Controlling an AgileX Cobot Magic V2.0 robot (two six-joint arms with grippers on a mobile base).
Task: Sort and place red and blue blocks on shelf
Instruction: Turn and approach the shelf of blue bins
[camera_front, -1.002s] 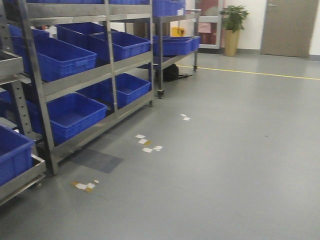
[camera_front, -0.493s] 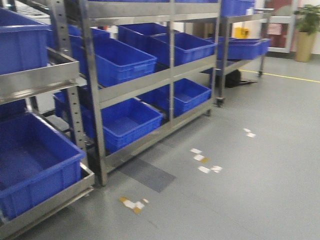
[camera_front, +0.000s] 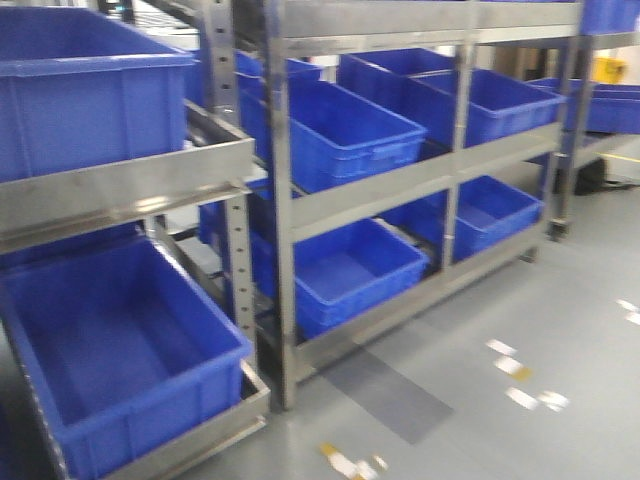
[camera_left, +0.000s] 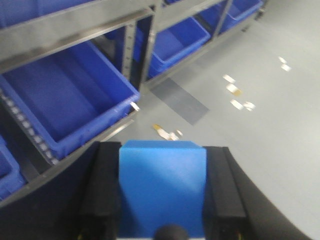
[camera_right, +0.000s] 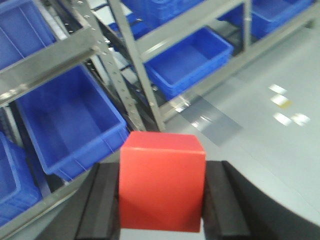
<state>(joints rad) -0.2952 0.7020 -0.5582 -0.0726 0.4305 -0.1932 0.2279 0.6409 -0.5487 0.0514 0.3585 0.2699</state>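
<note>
Carrying one cube in each arm, I have my left pincer (camera_left: 162, 192) clamped on the blue block (camera_left: 162, 172). Its dark fingers (camera_left: 102, 190) press flat on two opposite faces, so the cube sits square and cannot twist. My right pincer (camera_right: 161, 195) grips the red block (camera_right: 161, 172) in the same way. Both cubes hang in the air in front of the shelf (camera_front: 400, 188), not yet on it. I judge this to be the approach. With one colour per arm, I can set them down in separate spots without re-grasping.

The shelf is a steel rack with perforated uprights and sloping tiers, and big blue bins (camera_front: 120, 350) sit on those tiers, tipped towards me. Below lies a smooth grey floor (camera_front: 570, 300), marked with scraps of tape (camera_front: 520, 368) and a darker rectangular patch (camera_front: 390, 385) near the rack's foot. No table shows in any view, and the front view is slightly blurred.
</note>
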